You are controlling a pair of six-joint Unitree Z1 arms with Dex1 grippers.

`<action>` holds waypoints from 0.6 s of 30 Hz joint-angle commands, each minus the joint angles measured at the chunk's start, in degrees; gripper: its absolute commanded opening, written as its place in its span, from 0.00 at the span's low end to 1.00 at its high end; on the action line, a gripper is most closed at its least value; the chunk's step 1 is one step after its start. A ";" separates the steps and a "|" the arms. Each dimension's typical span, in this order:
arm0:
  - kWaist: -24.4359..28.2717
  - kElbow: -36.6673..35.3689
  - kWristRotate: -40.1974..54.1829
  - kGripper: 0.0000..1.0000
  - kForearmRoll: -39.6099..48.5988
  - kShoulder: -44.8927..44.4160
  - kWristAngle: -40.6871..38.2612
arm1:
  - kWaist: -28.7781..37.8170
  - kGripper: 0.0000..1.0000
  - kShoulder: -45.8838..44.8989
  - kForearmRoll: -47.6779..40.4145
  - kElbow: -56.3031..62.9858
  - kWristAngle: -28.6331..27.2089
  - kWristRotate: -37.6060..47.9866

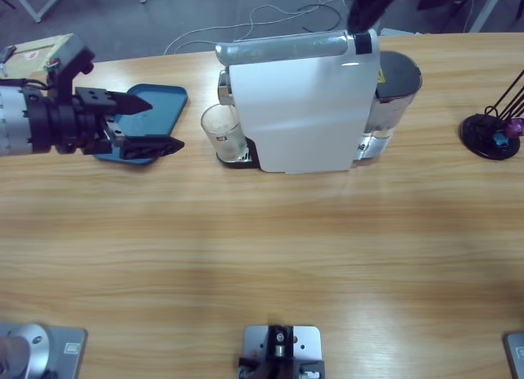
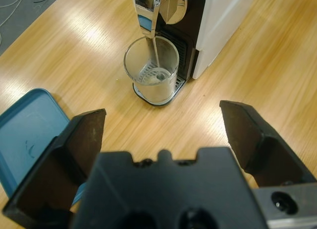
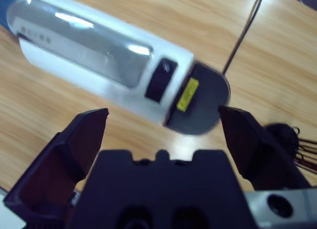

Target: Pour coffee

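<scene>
The coffee is only a thin layer at the bottom of the clear glass tumbler, with a fine stream still falling into it from the chrome spout of the white coffee machine. The tumbler stands upright on the machine's drip tray, against the machine's front end. The left gripper hangs over the blue tray on the desk, its fingers spread wide and holding nothing. In the left wrist view the tumbler lies straight ahead of them, roughly on the line between the two fingers, with a stretch of bare wood between. The tumbler's long axis is vertical and the fingers open sideways at about its height, so a straight advance along the gripper's own axis looks enough to bring them round the glass. The right gripper is above the machine's rear part, looking down on the black button and the yellow label, its fingers likewise wide apart and empty. The left arm is plainly the nearer one to the glass. Brewing seems to be under way, so the cup is probably best left alone until the stream stops.
</scene>
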 commanded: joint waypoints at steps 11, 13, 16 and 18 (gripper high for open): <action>-0.55 2.66 0.84 1.00 -1.72 2.37 -2.09 | 6.24 1.00 -24.79 -35.75 49.51 -4.88 -5.74; -0.55 2.73 0.84 1.00 -1.81 2.64 -2.37 | 6.24 1.00 -24.18 -36.11 49.53 -4.66 -5.74; -0.55 3.26 0.84 1.00 -1.81 2.87 -2.37 | 6.24 1.00 -24.09 -36.33 49.53 -4.81 -5.74; -0.55 3.50 0.84 1.00 -1.81 2.88 -2.46 | 6.24 1.00 -24.16 -36.33 49.58 -4.73 -5.74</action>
